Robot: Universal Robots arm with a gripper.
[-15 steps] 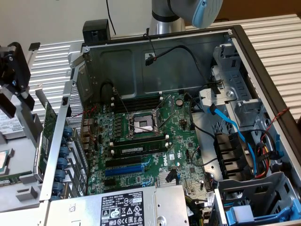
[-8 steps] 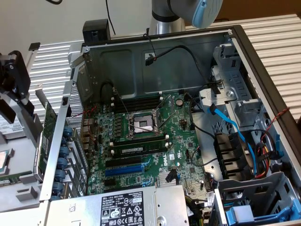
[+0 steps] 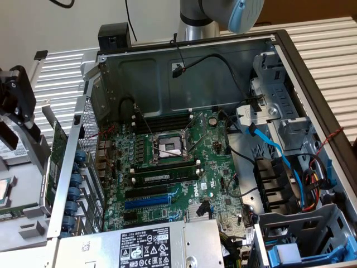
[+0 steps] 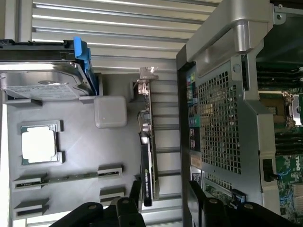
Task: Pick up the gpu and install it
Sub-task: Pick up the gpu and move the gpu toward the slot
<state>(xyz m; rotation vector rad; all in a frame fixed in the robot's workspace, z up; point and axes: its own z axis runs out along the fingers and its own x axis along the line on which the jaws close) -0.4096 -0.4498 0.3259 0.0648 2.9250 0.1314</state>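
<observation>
Tool (image 4: 165, 201) spread, empty; gpu (image 4: 147, 161) stands on edge beside the computer case (image 4: 222, 94), exterior view's left; a sound grasp needs the jaws square across its flat faces.

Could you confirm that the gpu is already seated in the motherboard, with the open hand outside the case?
Not quite: the wrist view shows the gpu standing on edge in the grey tray outside the case, not in the motherboard. The open hand is outside the case.

NVIDIA on the gpu (image 4: 147, 142); Dell on the motherboard (image 3: 222, 163)
</observation>
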